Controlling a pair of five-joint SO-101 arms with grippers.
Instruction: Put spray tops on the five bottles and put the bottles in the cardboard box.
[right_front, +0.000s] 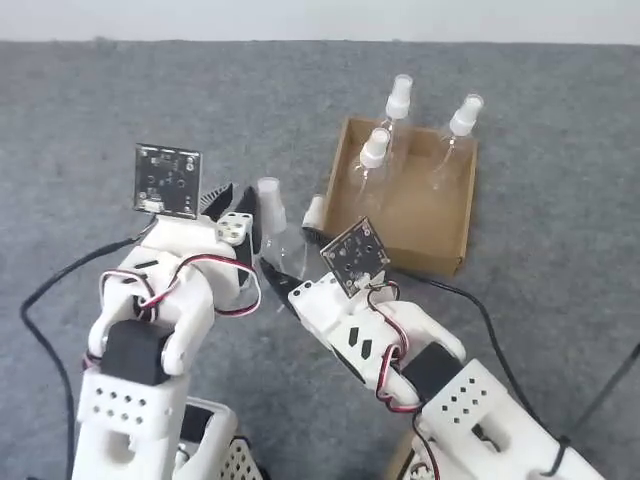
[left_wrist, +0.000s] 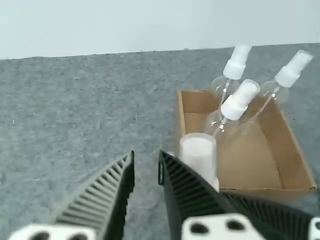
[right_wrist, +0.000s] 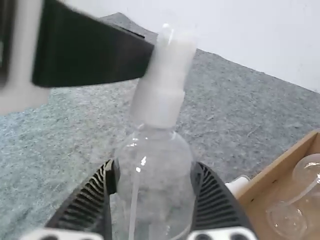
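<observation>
My right gripper (right_front: 286, 257) (right_wrist: 154, 172) is shut on the round body of a clear bottle (right_front: 290, 245) (right_wrist: 150, 200), which stands upright with a white spray top (right_front: 270, 196) (right_wrist: 167, 75) (left_wrist: 199, 154) on its neck. My left gripper (right_front: 237, 206) (left_wrist: 146, 156) is nearly shut with only carpet between its jaws. One of its black fingers (right_wrist: 90, 57) lies against the side of that spray top. The cardboard box (right_front: 450, 262) (left_wrist: 295, 165) (right_wrist: 280, 165) lies just right of the held bottle. Three capped bottles (right_front: 375, 152) (right_front: 398, 98) (right_front: 465, 118) (left_wrist: 239, 100) stand in it.
A small white piece (right_front: 315, 212) (right_wrist: 239, 184) lies on the grey carpet (right_front: 80, 130) against the box's near left corner. Cables (right_front: 500, 330) trail from both arms along the front. Open carpet stretches left and behind the box.
</observation>
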